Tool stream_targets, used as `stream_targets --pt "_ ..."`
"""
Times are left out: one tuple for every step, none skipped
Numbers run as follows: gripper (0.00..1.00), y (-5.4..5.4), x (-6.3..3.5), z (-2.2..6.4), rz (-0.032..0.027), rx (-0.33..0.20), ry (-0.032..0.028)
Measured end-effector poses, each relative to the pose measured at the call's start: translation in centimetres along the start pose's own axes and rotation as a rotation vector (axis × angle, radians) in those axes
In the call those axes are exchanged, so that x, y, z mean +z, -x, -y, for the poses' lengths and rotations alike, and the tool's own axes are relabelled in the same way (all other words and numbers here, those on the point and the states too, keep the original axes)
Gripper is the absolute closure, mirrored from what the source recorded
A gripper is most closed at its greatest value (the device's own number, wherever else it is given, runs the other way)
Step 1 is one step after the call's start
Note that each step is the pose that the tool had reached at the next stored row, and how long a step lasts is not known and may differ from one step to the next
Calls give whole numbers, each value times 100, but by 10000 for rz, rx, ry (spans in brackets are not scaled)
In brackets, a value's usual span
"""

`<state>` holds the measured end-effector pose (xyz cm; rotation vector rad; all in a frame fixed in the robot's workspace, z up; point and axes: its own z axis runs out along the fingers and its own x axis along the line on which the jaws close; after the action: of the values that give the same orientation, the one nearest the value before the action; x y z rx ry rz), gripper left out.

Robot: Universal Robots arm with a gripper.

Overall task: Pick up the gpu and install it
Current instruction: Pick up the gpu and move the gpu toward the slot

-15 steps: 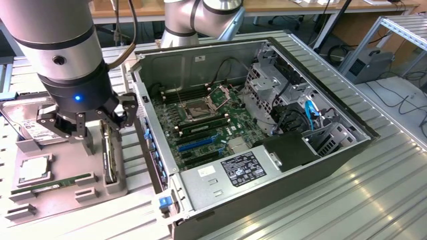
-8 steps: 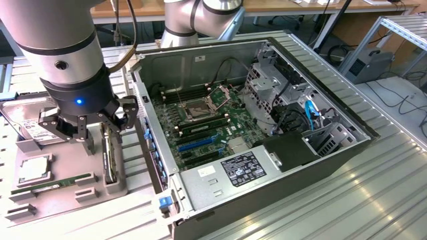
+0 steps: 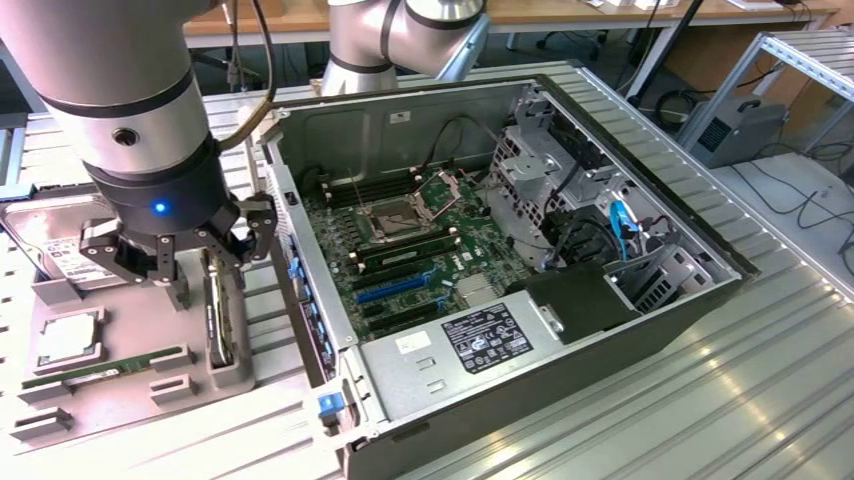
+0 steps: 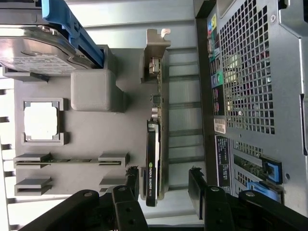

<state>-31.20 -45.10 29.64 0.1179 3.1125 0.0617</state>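
Item: gpu (image 4: 153, 166) (image 3: 218, 312), a black card on edge in the grey holder tray (image 4: 122, 139) (image 3: 127, 320). In the exterior view it is at 9 o'clock of the open computer case (image 3: 561, 250). Edge lettering (white, beside a green logo) seems to read NVIDIA Quadro. Gripper (image 4: 163, 179) (image 3: 210, 272): jaws spread wide, one either side of the card.

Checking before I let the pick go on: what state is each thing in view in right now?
gripper: open, straddling the gpu, not closed on it.
gpu: standing on edge in the tray, not installed.
hard drive: standing on edge in the tray.
processor: seated in its tray pocket.
memory stick: on edge in its tray slot.
computer case: side open, interior exposed.
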Motion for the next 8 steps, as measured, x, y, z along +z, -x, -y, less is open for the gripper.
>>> stream_targets --pt "46 0 5 0 1 0 1" --pt "46 0 10 1 0 0 0" --pt "46 0 15 1 0 0 1" --pt "46 0 20 1 1 0 1" --pt "46 -1 26 1 1 0 1" --pt "46 -1 31 1 1 0 1" --pt "46 -1 36 1 0 0 0" --pt "46 -1 41 2 1 0 1"
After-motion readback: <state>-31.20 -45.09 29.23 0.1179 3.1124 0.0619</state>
